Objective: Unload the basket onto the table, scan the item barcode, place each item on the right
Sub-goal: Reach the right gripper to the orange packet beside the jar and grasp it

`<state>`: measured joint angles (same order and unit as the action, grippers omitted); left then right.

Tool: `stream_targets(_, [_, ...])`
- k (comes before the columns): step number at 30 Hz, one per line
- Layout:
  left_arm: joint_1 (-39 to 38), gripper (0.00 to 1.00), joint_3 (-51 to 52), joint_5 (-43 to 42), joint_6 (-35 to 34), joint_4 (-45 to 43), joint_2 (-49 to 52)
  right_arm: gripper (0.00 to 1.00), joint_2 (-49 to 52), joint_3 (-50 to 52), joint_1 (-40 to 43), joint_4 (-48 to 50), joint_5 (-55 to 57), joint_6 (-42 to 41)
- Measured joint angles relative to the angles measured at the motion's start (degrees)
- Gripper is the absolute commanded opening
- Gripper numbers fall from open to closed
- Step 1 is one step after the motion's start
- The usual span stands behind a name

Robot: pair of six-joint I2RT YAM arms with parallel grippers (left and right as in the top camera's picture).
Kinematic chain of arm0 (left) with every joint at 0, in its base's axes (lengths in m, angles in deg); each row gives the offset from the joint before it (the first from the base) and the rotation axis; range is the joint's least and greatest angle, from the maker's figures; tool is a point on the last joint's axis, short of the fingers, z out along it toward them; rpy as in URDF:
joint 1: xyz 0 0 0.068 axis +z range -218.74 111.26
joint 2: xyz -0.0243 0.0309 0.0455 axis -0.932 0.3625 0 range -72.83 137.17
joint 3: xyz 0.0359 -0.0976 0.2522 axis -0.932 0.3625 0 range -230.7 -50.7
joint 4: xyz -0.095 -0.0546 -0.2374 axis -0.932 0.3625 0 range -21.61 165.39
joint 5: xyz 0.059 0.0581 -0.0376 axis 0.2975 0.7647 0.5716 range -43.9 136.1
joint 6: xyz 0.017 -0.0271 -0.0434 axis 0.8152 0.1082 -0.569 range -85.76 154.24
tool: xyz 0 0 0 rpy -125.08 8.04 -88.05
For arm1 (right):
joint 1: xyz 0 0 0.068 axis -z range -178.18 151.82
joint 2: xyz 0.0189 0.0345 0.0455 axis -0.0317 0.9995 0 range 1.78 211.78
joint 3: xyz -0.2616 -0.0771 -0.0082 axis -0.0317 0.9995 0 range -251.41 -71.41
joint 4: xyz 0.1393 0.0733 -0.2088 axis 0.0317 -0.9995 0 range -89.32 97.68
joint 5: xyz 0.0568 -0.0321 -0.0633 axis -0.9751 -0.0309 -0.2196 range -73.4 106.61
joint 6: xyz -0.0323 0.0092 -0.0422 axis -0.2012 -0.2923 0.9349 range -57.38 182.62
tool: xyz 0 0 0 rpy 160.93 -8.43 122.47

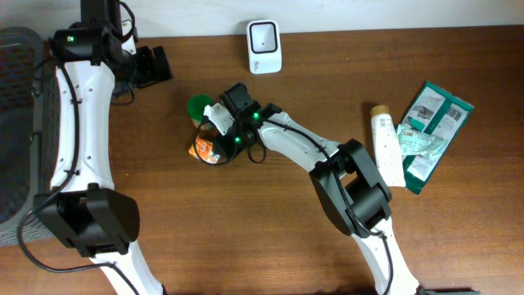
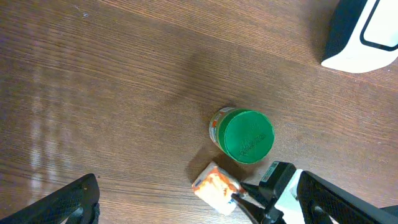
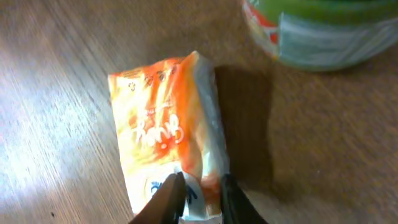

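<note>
The item, an orange and white packet point(image 1: 205, 150), lies on the wooden table beside a green-lidded jar point(image 1: 199, 106). My right gripper point(image 3: 200, 194) is shut on the packet's point(image 3: 165, 137) near edge, one finger on each side of the crimped seam. No barcode shows on it. The white scanner point(image 1: 264, 47) with a dark window stands at the table's far edge. My left gripper point(image 1: 152, 65) hovers wide open at the far left, holding nothing. In the left wrist view the packet point(image 2: 214, 186), the jar point(image 2: 245, 135) and the scanner point(image 2: 367, 31) lie below my left gripper point(image 2: 199, 190).
A white tube point(image 1: 386, 147) and green packets point(image 1: 430, 135) lie on the right of the table. A dark mesh basket point(image 1: 16, 123) stands off the left edge. The jar point(image 3: 323, 31) stands just beyond the packet, close to my right fingers.
</note>
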<state>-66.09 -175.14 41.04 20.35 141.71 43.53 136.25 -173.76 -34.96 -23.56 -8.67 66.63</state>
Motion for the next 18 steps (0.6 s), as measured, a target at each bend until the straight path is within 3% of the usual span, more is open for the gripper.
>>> stream_targets(5, [0.0,0.99,0.0,0.0,0.0,-0.02,0.0,0.04,0.0,-0.09,-0.07,-3.28,-2.43,-2.12])
stream_targets(10, [0.0,0.99,0.0,0.0,0.0,0.0,0.0,0.04,-2.34,-1.46,1.07,-16.48,0.98,-7.72])
stream_targets(16, [0.0,0.99,0.0,0.0,0.0,0.0,0.0,0.04,-7.23,-1.49,11.47,-25.62,10.54,-18.88])
stream_targets(17, [0.0,0.99,0.0,0.0,0.0,0.0,0.0,0.07,-7.23,-1.25,12.92,-25.51,10.93,-19.54])
stream_targets(18, [0.0,0.99,0.0,0.0,0.0,0.0,0.0,0.16,-7.23,-0.81,14.03,-25.0,11.17,-20.35])
